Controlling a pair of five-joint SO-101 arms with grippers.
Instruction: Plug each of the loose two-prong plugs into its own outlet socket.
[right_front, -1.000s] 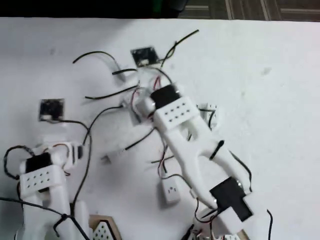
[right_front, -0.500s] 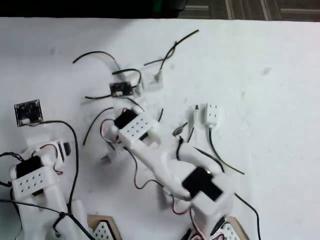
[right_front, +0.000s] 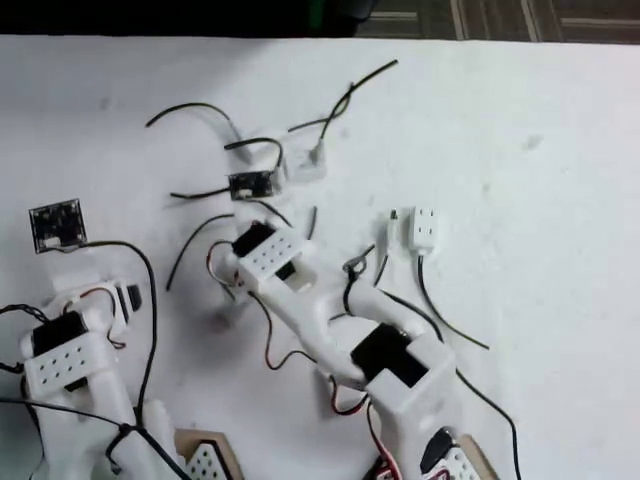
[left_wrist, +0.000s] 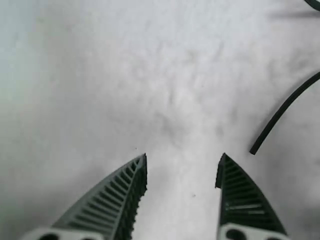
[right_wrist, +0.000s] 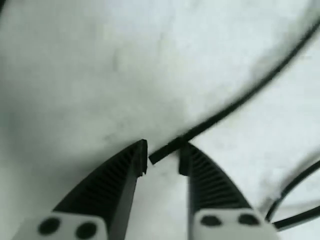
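Right gripper (right_wrist: 163, 152): ridged tips slightly apart at thin black cord (right_wrist: 225, 110) end | left gripper (left_wrist: 182, 170): apart over white table (left_wrist: 150, 75)

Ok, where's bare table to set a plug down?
Widest bare patch: table's right side, beyond the socket. Another at the far-left corner, left of the cable loop. Crowded in the middle, around the cables and right arm.

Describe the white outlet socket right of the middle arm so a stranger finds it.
On the white table, look just right of the arm across the middle. The outlet socket is a small white box with a black cord trailing from it. Unlike the white block farther back, a small plug lies beside it.
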